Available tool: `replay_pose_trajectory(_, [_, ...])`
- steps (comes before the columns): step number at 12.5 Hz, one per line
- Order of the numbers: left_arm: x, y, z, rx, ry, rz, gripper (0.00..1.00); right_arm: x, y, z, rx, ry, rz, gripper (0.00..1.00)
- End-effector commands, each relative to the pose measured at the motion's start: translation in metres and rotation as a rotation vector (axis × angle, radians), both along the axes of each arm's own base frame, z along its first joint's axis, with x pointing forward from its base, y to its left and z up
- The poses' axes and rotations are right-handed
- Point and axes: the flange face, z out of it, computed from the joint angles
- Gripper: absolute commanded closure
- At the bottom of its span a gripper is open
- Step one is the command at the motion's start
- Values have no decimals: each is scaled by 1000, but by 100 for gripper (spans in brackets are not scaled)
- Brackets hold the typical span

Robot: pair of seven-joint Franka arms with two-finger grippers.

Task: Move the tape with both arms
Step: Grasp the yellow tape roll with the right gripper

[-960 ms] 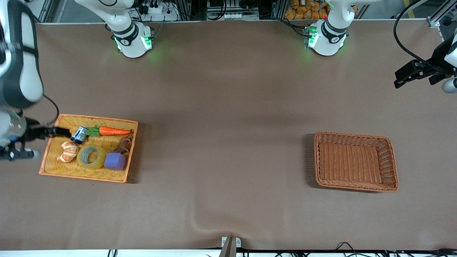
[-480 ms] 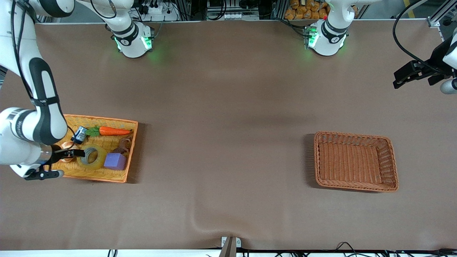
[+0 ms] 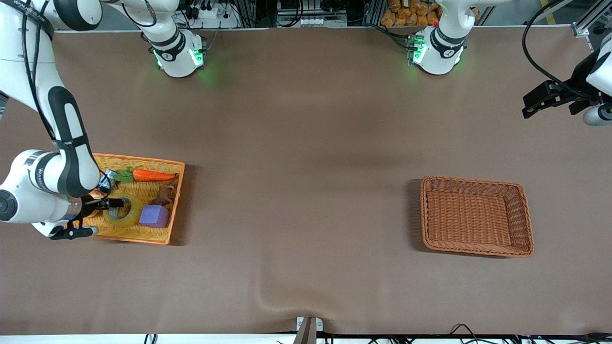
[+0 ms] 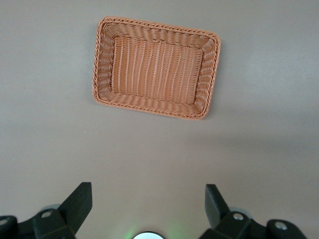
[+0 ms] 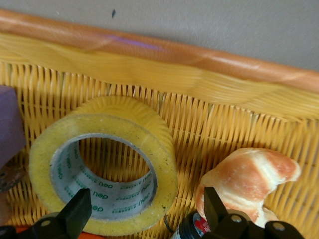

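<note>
A brown mat covers the table, rippled at the frame's lower centre. Two woven containers sit on it: an empty brown wicker basket at lower right, and a yellow tray at lower left. In the tray lie one tape, a glossy translucent ring, one purple cube, one croissant and one carrot. The right gripper hovers over the tape, fingers spread. At upper right, the left gripper waits, fingers apart. Cables and equipment line the top edge.
</note>
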Motion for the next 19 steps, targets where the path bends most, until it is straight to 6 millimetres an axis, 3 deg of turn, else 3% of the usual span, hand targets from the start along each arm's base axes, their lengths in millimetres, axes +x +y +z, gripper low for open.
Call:
replay_pose_trajectory(1, [0,-1,1,18,-2,-11,0,0,4,-6,8,9,3,57])
replay_pose_trajectory(4, [1,-6,-7,21,16,-17,0,2,0,-2,7,-5,-3,100])
replay_pose_trajectory(7, [6,-7,-11,21,20,-19,0,11,6,16,0,-39,15,100])
replay_pose_trajectory(10, [6,-7,-11,21,20,-20,0,24,3,78,-11,-106,30,100])
replay_pose_trajectory(11, [6,-9,-13,21,22,-24,0,28,10,105,-9,-112,40,100])
replay_pose_trajectory(13, [7,-9,-13,22,19,-24,0,39,70,149,6,-62,108,100])
replay_pose_trajectory(15, [7,-11,-13,21,19,-27,0,43,137,162,-1,-35,121,100])
replay_pose_trajectory(17, [6,-14,-14,21,22,-32,0,36,243,163,-45,-40,10,98])
replay_pose_trajectory(19, [6,-11,-12,21,19,-27,0,12,345,158,-114,-44,-162,98])
